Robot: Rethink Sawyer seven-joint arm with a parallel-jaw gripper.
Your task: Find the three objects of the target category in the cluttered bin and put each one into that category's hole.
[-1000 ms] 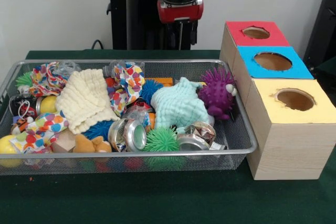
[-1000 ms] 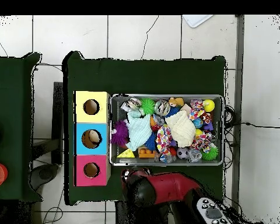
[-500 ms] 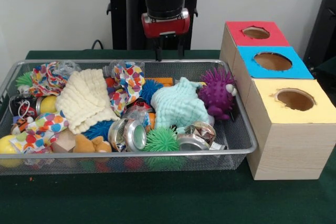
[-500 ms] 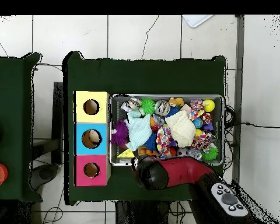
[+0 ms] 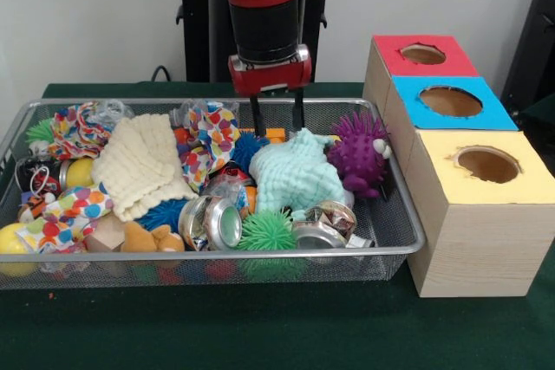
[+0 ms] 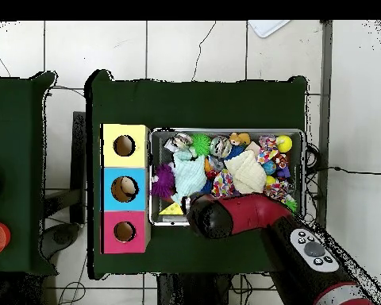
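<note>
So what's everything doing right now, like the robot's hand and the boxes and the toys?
end effector: open, empty, fingers pointing down over the bin's far side
wire bin: full of clutter
mint cloth: crumpled, lying just below the end effector
cream cloth: rumpled, lying on other toys
purple spiky toy: leaning by the bin's end wall
silver can: on its side
red, blue, yellow boxes: holes open

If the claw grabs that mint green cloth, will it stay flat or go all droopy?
Probably droopy: the mint green cloth lies bunched and puckered over other toys, so it looks soft. It is likely light, and it may drag neighbours like the purple spiky ball touching it.
</note>
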